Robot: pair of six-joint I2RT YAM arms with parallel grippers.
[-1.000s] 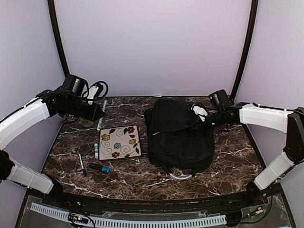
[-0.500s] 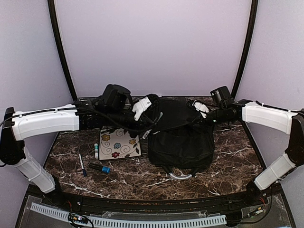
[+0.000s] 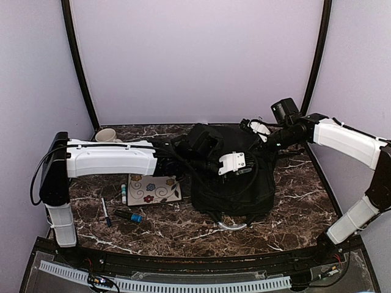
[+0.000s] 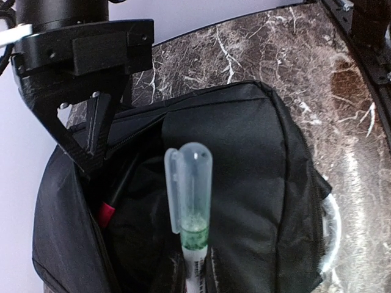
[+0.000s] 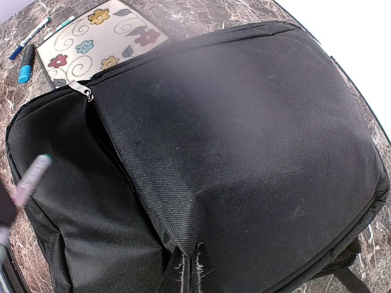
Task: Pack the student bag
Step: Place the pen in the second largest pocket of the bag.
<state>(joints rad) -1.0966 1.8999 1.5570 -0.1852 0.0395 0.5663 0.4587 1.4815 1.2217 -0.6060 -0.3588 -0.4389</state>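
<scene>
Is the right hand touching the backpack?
Touching. The right wrist view shows the backpack fabric pulled into a ridge, pinched by the right hand.

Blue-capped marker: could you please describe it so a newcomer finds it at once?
Left of the black backpack lies a flowered pad. Nearer the arms than its left corner lies the marker: stubby, dark, with a bright blue cap, unlike the thin pen beside it.

student bag: matt black woven cloth, coarse twill; zipper pull shiny metal; marker: clear smooth plastic cap; counter polished dark marble, possibly laminate
</scene>
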